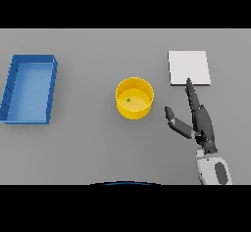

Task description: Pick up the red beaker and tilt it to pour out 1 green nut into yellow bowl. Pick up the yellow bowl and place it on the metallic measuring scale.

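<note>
**No readable markings**

You will find no text, label, brand, number or sign to read here. The yellow bowl [134, 99], the blue tray [10, 86], the metallic measuring scale [189, 67] and the grey worktop [88, 148] all show plain surfaces, and the right hand [198, 121] carries no marking either.

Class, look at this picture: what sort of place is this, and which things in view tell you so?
Probably a lab-style test bench. On a plain grey table stand a yellow bowl holding a green nut, a flat metallic scale and a blue tray, with the right hand nearby.
</note>
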You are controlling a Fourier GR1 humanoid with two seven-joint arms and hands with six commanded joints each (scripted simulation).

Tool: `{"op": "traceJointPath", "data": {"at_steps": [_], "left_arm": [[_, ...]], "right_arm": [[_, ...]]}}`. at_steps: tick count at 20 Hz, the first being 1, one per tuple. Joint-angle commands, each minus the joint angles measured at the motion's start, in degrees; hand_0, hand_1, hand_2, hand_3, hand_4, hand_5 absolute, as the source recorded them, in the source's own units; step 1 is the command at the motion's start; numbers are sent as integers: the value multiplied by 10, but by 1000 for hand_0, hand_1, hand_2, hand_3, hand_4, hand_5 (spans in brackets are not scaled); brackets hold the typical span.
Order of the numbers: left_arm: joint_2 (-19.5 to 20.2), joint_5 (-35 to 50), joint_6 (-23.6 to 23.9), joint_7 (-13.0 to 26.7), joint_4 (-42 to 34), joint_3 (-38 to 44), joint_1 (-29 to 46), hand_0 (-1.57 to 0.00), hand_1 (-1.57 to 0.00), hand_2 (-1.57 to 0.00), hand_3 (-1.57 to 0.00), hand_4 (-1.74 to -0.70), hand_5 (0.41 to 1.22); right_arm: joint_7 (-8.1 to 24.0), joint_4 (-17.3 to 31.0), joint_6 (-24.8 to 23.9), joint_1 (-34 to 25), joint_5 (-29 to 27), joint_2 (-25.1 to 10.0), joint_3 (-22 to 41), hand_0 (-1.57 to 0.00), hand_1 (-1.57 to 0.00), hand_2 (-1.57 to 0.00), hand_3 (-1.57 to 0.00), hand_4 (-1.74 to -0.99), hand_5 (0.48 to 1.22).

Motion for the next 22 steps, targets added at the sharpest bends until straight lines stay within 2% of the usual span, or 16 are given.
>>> {"op": "traceJointPath", "data": {"at_steps": [1,3,6,8,10,12,13,15,19,20,22], "left_arm": [[4,20,11,9,-5,10,15,-1571,-1571,-1571,-1541,-1740,1221],[9,68,32,58,-10,32,47,-1571,-1571,-1571,-1552,-1741,1221],[23,125,63,74,-53,51,110,-1571,-1571,-1571,-1488,-1741,1221],[30,162,80,99,-97,59,161,-1571,-1571,-1571,-1428,-1741,1221],[40,197,106,124,-166,62,217,-1571,-1571,-1571,-1374,-1741,1221],[52,226,140,157,-250,59,279,-1571,-1571,-1571,-1379,-1741,1221],[59,239,156,173,-291,56,306,-1571,-1571,-1571,-1376,-1741,1221],[76,261,188,197,-363,52,358,-1571,-1571,-1571,-1389,-1741,1221],[92,288,242,248,-470,24,435,-1571,-1571,-1571,-1383,-1741,1221],[96,295,252,248,-487,18,451,-1571,-1571,-1571,-1385,-1741,1150],[105,321,251,263,-517,9,469,-1571,-1571,-1571,-1374,-1740,1008]], "right_arm": [[-10,-7,6,8,-3,3,6,1,1,1,1,-1141,657],[2,-3,8,1,-5,-3,2,1,1,1,1,-1157,666],[-1,2,8,-8,-1,-11,-1,1,1,1,1,-1181,687],[2,0,4,-9,10,-12,4,1,1,1,1,-1191,702],[8,5,2,-12,11,-12,1,1,1,1,1,-1194,703],[4,19,4,-17,8,-12,-1,1,1,1,1,-1202,709],[-6,14,3,-10,12,-13,2,1,1,1,1,-1207,708],[-6,11,4,-8,12,-18,0,1,1,1,1,-1202,699],[-1,9,5,-6,6,-13,0,1,1,1,1,-1186,687],[-9,13,7,-4,4,-12,0,1,1,1,1,-1177,686],[7,19,2,-15,7,-7,1,1,1,1,1,-1169,680]]}}
